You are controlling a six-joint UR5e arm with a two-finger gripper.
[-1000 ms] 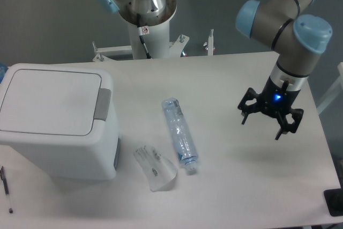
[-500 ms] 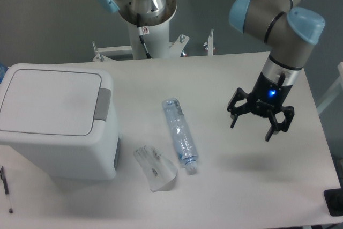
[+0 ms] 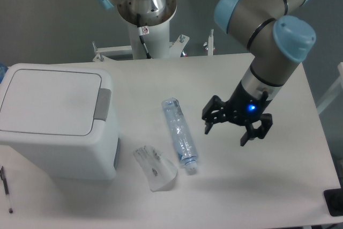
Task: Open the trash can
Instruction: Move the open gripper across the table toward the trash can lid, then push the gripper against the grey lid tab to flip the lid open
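The trash can (image 3: 56, 124) is a big white boxy bin at the left of the table. Its flat white lid (image 3: 48, 102) lies shut, with a grey push tab (image 3: 103, 104) on its right edge. My gripper (image 3: 227, 135) hangs open and empty above the table's middle right, well to the right of the bin. It holds nothing, and its fingers (image 3: 208, 126) point down.
A clear plastic bottle (image 3: 180, 134) lies on the table between the gripper and the bin. A clear plastic cup (image 3: 155, 168) lies on its side to the right of the bin. A pen (image 3: 6, 189) lies at the left front edge. A dark object (image 3: 334, 202) sits at the right front corner.
My gripper has moved left and slightly toward the front, closer to the bottle. It has stayed open. The trash can's lid has not moved.
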